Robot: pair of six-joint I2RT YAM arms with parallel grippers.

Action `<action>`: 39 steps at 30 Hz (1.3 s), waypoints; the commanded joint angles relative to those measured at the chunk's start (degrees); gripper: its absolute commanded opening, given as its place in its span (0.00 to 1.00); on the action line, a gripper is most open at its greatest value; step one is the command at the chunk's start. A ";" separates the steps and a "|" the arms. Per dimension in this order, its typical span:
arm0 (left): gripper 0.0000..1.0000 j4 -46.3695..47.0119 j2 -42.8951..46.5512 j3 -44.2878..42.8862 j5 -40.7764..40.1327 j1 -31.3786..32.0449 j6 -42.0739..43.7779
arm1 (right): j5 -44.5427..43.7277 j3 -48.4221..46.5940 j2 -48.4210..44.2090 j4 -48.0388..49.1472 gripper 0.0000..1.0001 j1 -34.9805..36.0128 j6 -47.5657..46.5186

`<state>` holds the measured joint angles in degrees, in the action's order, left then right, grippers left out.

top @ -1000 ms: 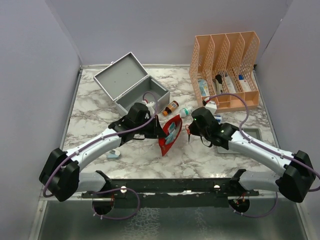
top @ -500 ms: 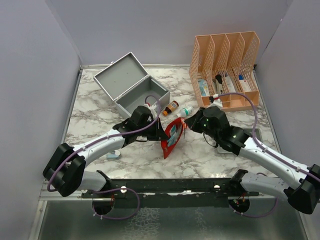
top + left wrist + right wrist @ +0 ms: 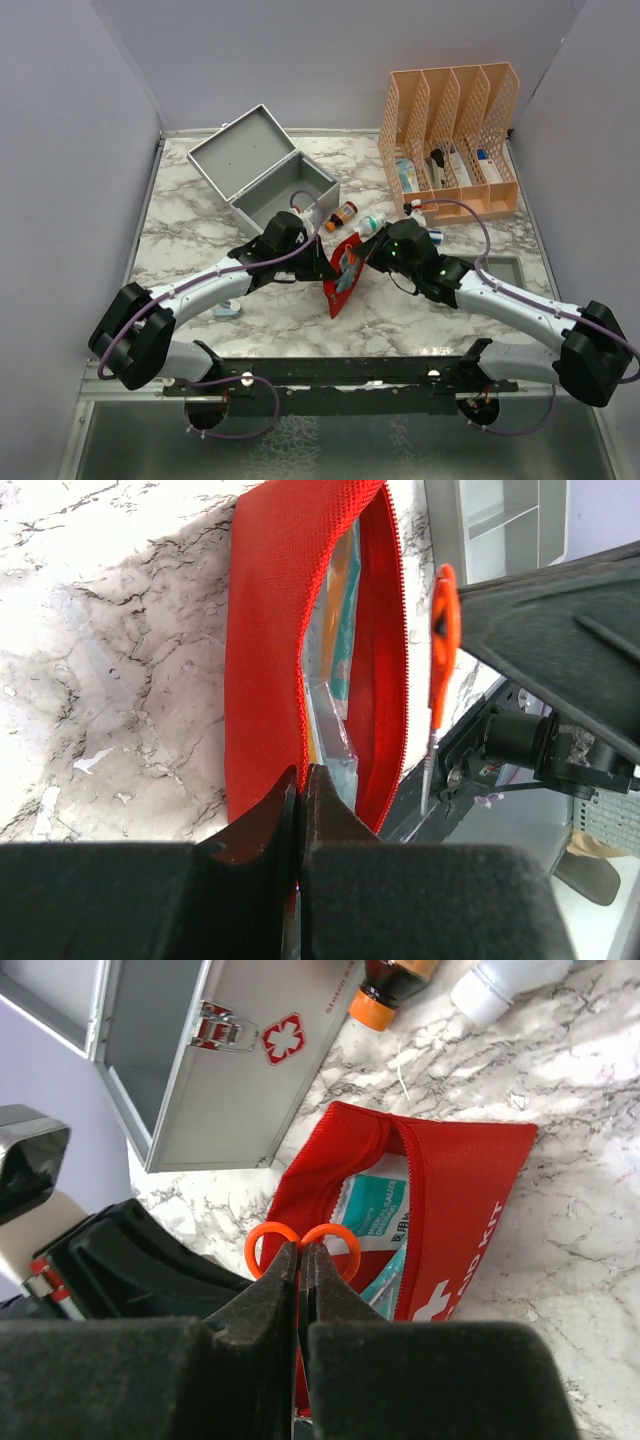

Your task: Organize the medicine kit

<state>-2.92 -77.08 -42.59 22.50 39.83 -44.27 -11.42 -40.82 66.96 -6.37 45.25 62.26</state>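
The medicine kit [image 3: 262, 172] is a grey metal box standing open at the back left, its red-cross front [image 3: 215, 1090] showing in the right wrist view. A red first-aid pouch [image 3: 345, 278] lies unzipped at mid-table with gauze packets [image 3: 375, 1210] inside. My left gripper [image 3: 327, 268] is shut on the pouch's edge [image 3: 262, 680]. My right gripper [image 3: 368, 252] is shut on orange-handled scissors [image 3: 300, 1243], which hang just above the pouch's opening. In the left wrist view the scissors [image 3: 443, 630] point down beside the pouch mouth.
A brown bottle [image 3: 341, 215] and a white bottle [image 3: 372, 223] lie between the box and the pouch. An orange mesh organizer [image 3: 450, 140] with supplies stands at the back right. A shallow grey tray [image 3: 502, 268] sits under the right arm, and a small blue item [image 3: 227, 308] lies near the left arm.
My right arm has swung left and brought the scissors from beside the pouch to over its open mouth. The left gripper has kept its hold on the pouch edge.
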 commanded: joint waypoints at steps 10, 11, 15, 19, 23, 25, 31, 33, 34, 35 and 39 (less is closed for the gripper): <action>0.00 0.31 -0.11 0.05 -0.18 0.16 0.19 | -1.17 1.98 4.91 1.44 0.01 -0.34 9.29; 0.00 0.29 -0.17 0.05 -0.20 0.12 0.20 | -1.07 1.95 5.13 1.31 0.02 -0.34 9.41; 0.00 -0.10 -0.23 -0.04 -0.48 0.09 0.46 | -1.16 1.39 5.13 -0.71 0.19 -0.34 9.43; 0.00 -0.48 -0.32 -0.20 -0.62 0.16 0.71 | -3.46 -1.20 4.66 -6.42 0.30 -0.35 7.57; 0.00 -1.13 -0.42 -0.63 -1.01 0.14 1.56 | -3.01 -2.95 2.76 -8.84 0.31 -0.34 2.51; 0.00 -1.61 -0.52 -0.80 -1.37 0.15 1.87 | -3.18 -3.70 1.69 -11.09 0.31 -0.34 0.84; 0.00 -1.97 -0.53 -1.08 -1.10 0.10 2.28 | -6.28 -6.12 0.11 -21.23 0.32 -0.34 0.08; 0.00 -1.97 -0.34 -1.21 -0.97 0.15 2.40 | -6.76 -7.48 1.61 -24.26 0.33 -0.36 0.77; 0.00 -2.00 -0.35 -1.24 -0.87 0.16 2.42 | -6.49 -8.01 2.32 -24.79 0.34 -0.37 0.62; 0.00 -2.06 -0.28 -1.31 -0.84 0.16 2.46 | -5.86 -8.45 3.17 -24.87 0.34 -0.35 0.40; 0.00 -2.26 -0.11 -1.42 -0.42 0.15 2.69 | -2.23 -9.56 6.08 -21.93 0.35 -0.34 -0.60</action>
<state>-4.21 -77.10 -42.63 22.22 39.83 -42.83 -15.20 -48.16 70.30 -27.29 45.15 63.22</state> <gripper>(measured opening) 0.019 0.344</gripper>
